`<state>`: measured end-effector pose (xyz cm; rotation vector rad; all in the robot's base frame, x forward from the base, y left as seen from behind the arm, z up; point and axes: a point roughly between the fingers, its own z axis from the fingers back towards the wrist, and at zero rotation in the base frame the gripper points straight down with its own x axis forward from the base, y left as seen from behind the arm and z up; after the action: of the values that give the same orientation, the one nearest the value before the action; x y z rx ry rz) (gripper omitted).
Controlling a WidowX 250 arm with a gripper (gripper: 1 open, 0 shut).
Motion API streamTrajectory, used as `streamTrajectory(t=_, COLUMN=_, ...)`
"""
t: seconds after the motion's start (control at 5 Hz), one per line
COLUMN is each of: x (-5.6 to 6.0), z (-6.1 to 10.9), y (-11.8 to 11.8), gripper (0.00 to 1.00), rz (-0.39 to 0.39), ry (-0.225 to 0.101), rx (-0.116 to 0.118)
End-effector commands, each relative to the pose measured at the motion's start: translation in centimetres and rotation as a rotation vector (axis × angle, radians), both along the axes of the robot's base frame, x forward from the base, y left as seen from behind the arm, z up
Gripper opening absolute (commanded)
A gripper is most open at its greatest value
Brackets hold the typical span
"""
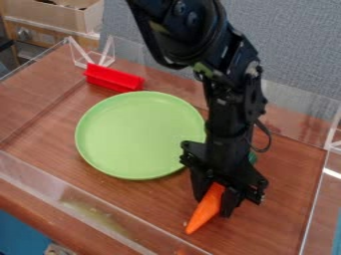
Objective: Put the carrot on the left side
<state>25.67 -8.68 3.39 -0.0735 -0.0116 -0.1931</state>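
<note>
Single camera: elevated front view, angled down onto table (54, 110), close range.

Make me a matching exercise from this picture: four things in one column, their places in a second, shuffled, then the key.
Things:
1. carrot
2. green plate
3. red block
4. end effector

Places:
A. at the far left, by the clear wall
B. in the middle of the wooden table
C. pointing down at the near right, shut on a toy
D. tilted, tip toward the front edge, held at its upper end

Pairs: 1-D, 2-B, 3-A, 4-C
</note>
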Motion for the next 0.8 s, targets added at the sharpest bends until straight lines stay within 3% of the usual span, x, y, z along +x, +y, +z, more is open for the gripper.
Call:
streamTrajectory(t=0.0, x=0.67, z=1.73, y=-0.39, gripper=0.0, rz=-0.015, ry=-0.079, rx=-0.013)
streamTrajectory(t=0.2, x=0.74, z=1.78, y=-0.4, gripper=0.0, rz=-0.015, ry=-0.092, rx=-0.011)
streamTrajectory(t=0.4, x=0.78, z=1.77, y=-0.47, gripper=1.0, rz=-0.016, ry=-0.105, rx=-0.008)
streamTrajectory(t=0.6, x=0.87, z=1.59, y=-0.43, gripper=0.0, rz=-0.018, ry=-0.109, rx=-0.002)
